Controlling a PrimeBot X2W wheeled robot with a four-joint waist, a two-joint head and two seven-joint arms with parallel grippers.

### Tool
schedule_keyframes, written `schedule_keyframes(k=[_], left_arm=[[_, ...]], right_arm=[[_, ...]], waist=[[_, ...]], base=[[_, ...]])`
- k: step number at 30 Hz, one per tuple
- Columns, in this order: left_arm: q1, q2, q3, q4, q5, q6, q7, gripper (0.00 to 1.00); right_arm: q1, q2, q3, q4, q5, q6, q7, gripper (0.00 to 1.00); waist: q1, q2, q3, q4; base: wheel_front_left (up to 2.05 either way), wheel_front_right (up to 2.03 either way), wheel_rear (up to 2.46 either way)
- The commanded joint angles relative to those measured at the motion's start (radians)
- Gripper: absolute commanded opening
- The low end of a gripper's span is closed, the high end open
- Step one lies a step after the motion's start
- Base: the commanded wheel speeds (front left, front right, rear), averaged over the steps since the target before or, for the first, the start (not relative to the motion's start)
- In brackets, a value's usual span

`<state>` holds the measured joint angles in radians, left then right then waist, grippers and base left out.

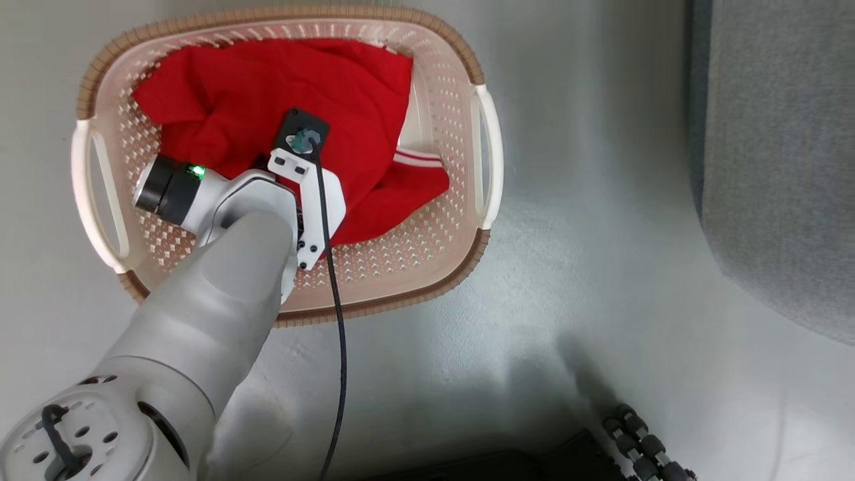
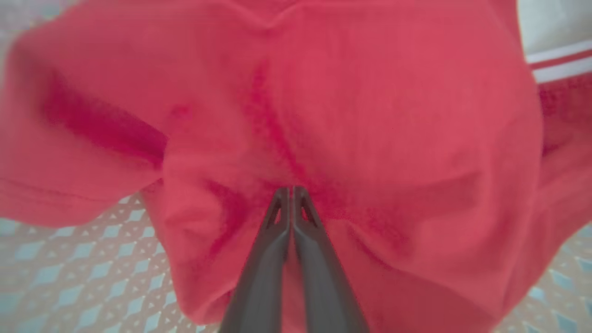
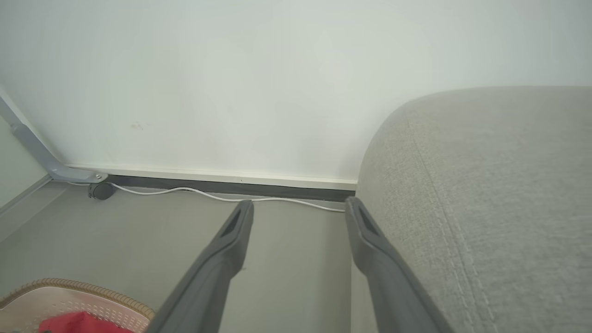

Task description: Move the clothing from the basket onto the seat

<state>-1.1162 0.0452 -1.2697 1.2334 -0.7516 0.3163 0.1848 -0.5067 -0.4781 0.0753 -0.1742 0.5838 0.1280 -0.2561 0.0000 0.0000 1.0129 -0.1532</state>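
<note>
Red clothing (image 1: 280, 80), crumpled in a heap inside the basket (image 1: 401, 304), covering most of its bottom. White striped trim (image 1: 419, 158) at the heap's right edge, near the right wall. Basket standing on the pale floor (image 1: 601, 267), brown rim up, white handles at both short sides.

Reaching down into the basket from the lower left of the head view: left arm (image 1: 220, 287), wrist over the middle of the heap, black cable (image 1: 337, 321) trailing back along it.

From the left wrist: clothing (image 2: 370, 115) close up and blurred, perforated basket bottom (image 2: 69, 259) bare below it on both sides. Left jaws closed tight, fingers (image 2: 259, 268) pressed together, tips sunk in a fold of the red fabric with creases running in toward them; fabric pinched there.

Grey seat (image 1: 775, 167) well apart from the basket, along the right edge of the head view, bare floor between.

From the right wrist: right jaws wide open, fingers (image 3: 217, 263) spread, gripping nothing, hanging over the floor just beside the seat's rounded edge (image 3: 485, 185). Basket corner (image 3: 83, 289) with a scrap of red clothing (image 3: 78, 321) at lower left. Behind, a white wall (image 3: 277, 69) and a white cord (image 3: 185, 190) along its base.
</note>
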Motion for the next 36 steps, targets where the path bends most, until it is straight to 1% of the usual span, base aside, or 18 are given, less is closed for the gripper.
schedule_keyframes(k=[1,7,10,14,21,22,27,31,33,36], left_arm=[[0.027,0.005,0.008,-0.002,-0.012,-0.01,-0.021,0.0],[0.08,0.005,0.016,-0.013,-0.047,-0.022,-0.102,0.0],[0.102,0.005,0.023,-0.027,-0.066,-0.028,-0.159,0.0],[0.128,0.005,0.036,-0.024,-0.093,-0.045,-0.246,0.0],[0.168,0.005,0.065,-0.03,-0.149,-0.075,-0.368,0.0],[0.168,0.005,0.065,-0.03,-0.149,-0.075,-0.368,0.0],[0.208,0.005,0.083,-0.05,-0.185,-0.086,-0.422,0.0],[0.237,0.005,0.09,-0.085,-0.191,-0.09,-0.443,0.0],[0.245,0.005,0.108,-0.114,-0.185,-0.084,-0.445,0.0],[0.264,0.005,0.158,-0.179,-0.144,-0.063,-0.446,0.0]], right_arm=[[0.033,-0.014,0.011,-0.008,0.01,0.003,-0.006,1.0],[0.03,-0.002,0.021,0.016,0.008,0.003,-0.006,1.0],[0.033,0.001,0.028,0.031,0.005,0.003,-0.006,1.0],[0.04,0.009,0.042,0.055,0.001,0.003,-0.006,1.0],[0.069,0.022,0.062,0.102,-0.009,0.003,-0.006,1.0],[0.069,0.022,0.062,0.102,-0.009,0.003,-0.006,1.0],[0.092,0.033,0.075,0.135,-0.022,0.003,-0.006,1.0],[0.112,0.042,0.089,0.164,-0.032,0.003,-0.006,1.0],[0.123,0.049,0.097,0.177,-0.038,0.003,-0.006,1.0],[0.141,0.058,0.104,0.2,-0.047,0.003,-0.006,1.0]], waist=[[0.0,0.0,-0.031,-0.003],[0.0,0.0,-0.115,-0.004],[0.0,0.0,-0.16,-0.001],[0.0,0.0,-0.223,0.0],[0.0,0.0,-0.339,0.009],[0.0,0.0,-0.339,0.009],[0.0,0.0,-0.425,0.015],[0.0,0.0,-0.492,0.023],[0.0,0.0,-0.526,0.026],[0.0,0.0,-0.578,0.034]], base=[[0.0,0.0,0.0],[0.0,0.0,0.0],[0.0,0.0,0.0],[0.0,0.0,0.0],[0.0,0.0,0.0],[0.0,0.0,0.0],[0.0,0.0,0.0],[0.0,0.0,0.0],[0.0,0.0,0.0],[0.0,0.0,0.0]])
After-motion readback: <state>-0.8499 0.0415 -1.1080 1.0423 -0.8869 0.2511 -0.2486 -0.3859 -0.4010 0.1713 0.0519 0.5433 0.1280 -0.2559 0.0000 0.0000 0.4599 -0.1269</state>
